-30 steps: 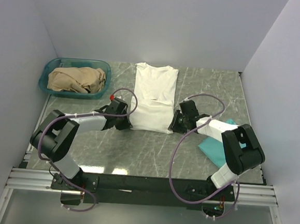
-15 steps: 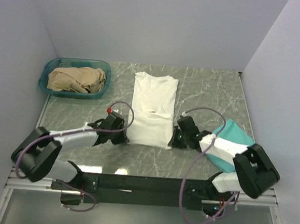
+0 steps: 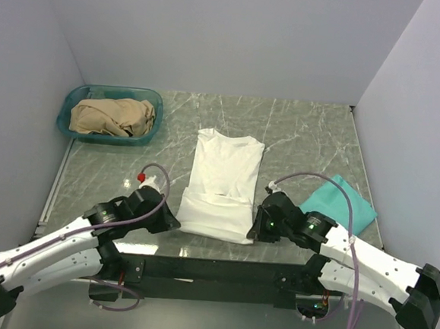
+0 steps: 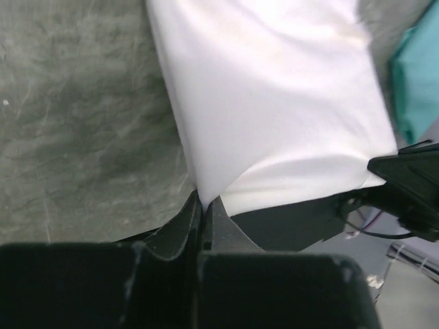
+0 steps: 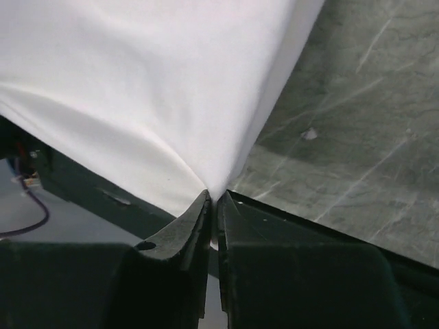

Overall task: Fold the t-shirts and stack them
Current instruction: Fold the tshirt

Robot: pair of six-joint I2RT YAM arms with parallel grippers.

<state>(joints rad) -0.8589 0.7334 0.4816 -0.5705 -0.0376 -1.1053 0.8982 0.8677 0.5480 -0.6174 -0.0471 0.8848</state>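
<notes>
T-shirt [image 3: 224, 184] central, between left hand [image 3: 172, 223] and right hand [image 3: 255, 230] (at its near corners), second t-shirt [image 3: 342, 205] right, basket [image 3: 65, 113] far left.

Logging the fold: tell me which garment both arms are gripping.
The white t-shirt, pinched at both near corners. The teal t-shirt lies untouched on the right; the tan garment sits in the basket.

Soft even light; white t-shirt [image 4: 274, 103] glares; wrist foregrounds seemingly blurred.
</notes>
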